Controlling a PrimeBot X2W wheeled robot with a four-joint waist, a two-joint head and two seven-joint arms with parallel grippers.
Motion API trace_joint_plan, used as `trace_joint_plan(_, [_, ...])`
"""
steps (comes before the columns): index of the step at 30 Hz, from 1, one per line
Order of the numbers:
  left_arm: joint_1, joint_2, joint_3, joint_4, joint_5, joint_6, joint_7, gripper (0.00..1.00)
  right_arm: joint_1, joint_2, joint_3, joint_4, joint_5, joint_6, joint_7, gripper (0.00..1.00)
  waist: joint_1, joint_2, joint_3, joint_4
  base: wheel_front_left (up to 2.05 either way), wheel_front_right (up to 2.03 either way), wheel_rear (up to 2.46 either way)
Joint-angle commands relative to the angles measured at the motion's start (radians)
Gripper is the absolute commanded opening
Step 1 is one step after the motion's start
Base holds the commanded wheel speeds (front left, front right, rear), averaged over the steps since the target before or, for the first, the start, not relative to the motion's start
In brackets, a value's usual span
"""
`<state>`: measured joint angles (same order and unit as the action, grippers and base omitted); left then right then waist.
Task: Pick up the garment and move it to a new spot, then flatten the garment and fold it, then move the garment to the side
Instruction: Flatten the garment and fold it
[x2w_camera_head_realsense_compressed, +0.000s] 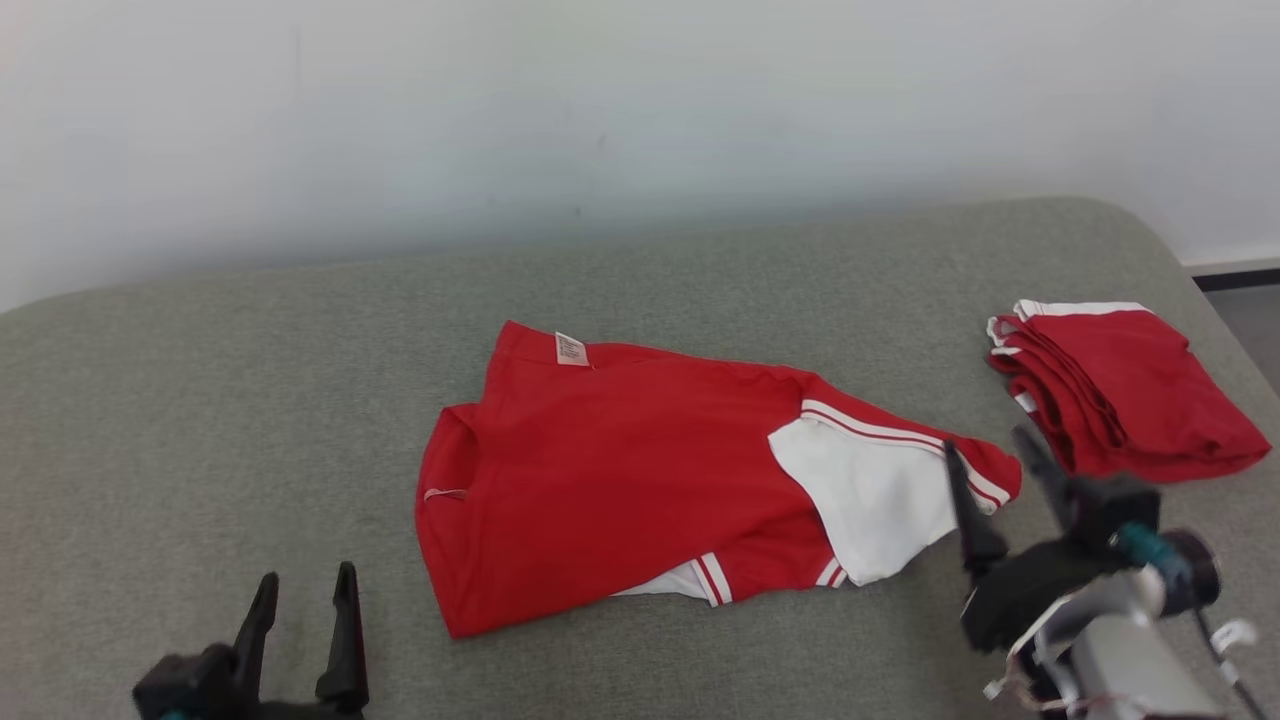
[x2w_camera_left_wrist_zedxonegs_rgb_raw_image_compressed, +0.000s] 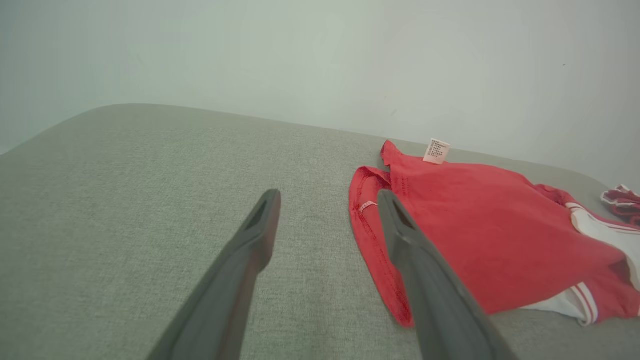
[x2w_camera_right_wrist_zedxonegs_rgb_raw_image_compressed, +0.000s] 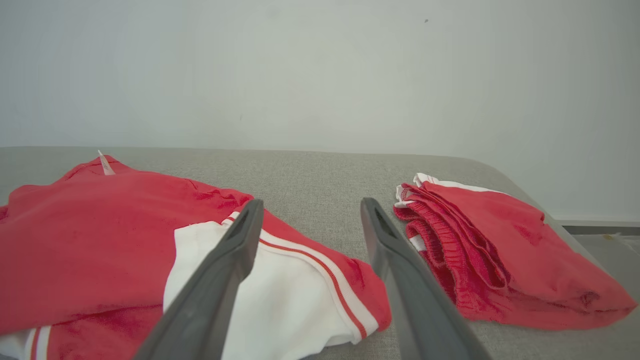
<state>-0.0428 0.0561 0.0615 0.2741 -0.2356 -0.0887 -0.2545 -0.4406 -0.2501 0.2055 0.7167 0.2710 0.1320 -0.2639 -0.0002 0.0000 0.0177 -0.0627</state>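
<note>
The grey cloth-covered table (x2w_camera_head_realsense_compressed: 250, 400) ends at a pale wall (x2w_camera_head_realsense_compressed: 600, 100) at 12 o'clock, and its far right corner, at 2 o'clock, is rounded. Bare cloth lies wide open from 9 to 11 o'clock. There is also a bare strip along the near edge at 6 o'clock.

At 2 o'clock a folded red pile (x2w_camera_head_realsense_compressed: 1130, 390) sits near the right edge. It is apart from the garment, with a narrow lane of bare table between them.

The garment (x2w_camera_head_realsense_compressed: 620, 460) lies flat-ish in the middle of the table. It is red with white panels and striped trim. Its long axis runs roughly from 9 to 3 o'clock. The white, striped end points to 3 o'clock and the plain red end to 9. A small label (x2w_camera_head_realsense_compressed: 571, 348) stands up at its 11 o'clock corner.

The left claw (x2w_camera_head_realsense_compressed: 307, 578) hangs over bare table at 8 o'clock of the garment. Its fingers are spread wide, hold nothing, and are clear of the cloth.

The right claw (x2w_camera_head_realsense_compressed: 985, 445) is at the garment's 3 o'clock tip, also spread wide and empty. One finger is over the striped hem and the other is over the lane beside the pile. It does not touch the fabric.
</note>
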Motion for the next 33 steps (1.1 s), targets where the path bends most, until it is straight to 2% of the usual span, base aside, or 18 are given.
trace_joint_plan(1, [-0.038,0.013,-0.007,0.020,0.008,-0.005,0.013,1.00,0.038,0.023,-0.026,-0.032,-0.034,-0.003,0.000,1.00,0.0002,0.0000,0.017,-0.020,0.00,0.00,0.00])
trace_joint_plan(5, [-0.148,0.033,-0.024,0.113,-0.005,-0.012,0.091,1.00,0.123,0.112,-0.075,-0.124,-0.132,-0.003,0.000,1.00,0.0002,0.0000,0.053,-0.061,0.00,0.00,0.00])
trace_joint_plan(12, [-0.360,0.059,-0.034,0.287,-0.038,-0.016,0.206,1.00,0.158,0.172,-0.066,-0.220,-0.174,-0.003,0.030,1.00,0.0002,0.0000,0.122,-0.149,0.00,0.00,0.00])
trace_joint_plan(20, [-0.548,0.081,-0.033,0.456,-0.058,0.000,0.312,1.00,0.162,0.195,-0.041,-0.265,-0.148,-0.003,0.041,1.00,0.0002,0.0000,0.185,-0.222,0.00,0.00,0.00])
trace_joint_plan(22, [-0.564,0.080,-0.032,0.466,-0.063,0.001,0.320,1.00,0.164,0.196,-0.042,-0.264,-0.145,-0.003,0.041,1.00,0.0002,0.0000,0.188,-0.226,0.00,0.00,0.00])
trace_joint_plan(29, [-0.623,0.088,-0.024,0.516,-0.077,0.050,0.410,1.00,0.158,0.199,-0.045,-0.266,-0.128,-0.003,0.039,1.00,0.0002,0.0000,0.195,-0.233,0.00,0.00,0.00])
trace_joint_plan(33, [-0.628,0.092,-0.035,0.512,-0.079,0.039,0.413,1.00,0.148,0.200,-0.053,-0.263,-0.128,-0.003,0.036,1.00,0.0002,0.0000,0.195,-0.228,0.00,0.00,0.00])
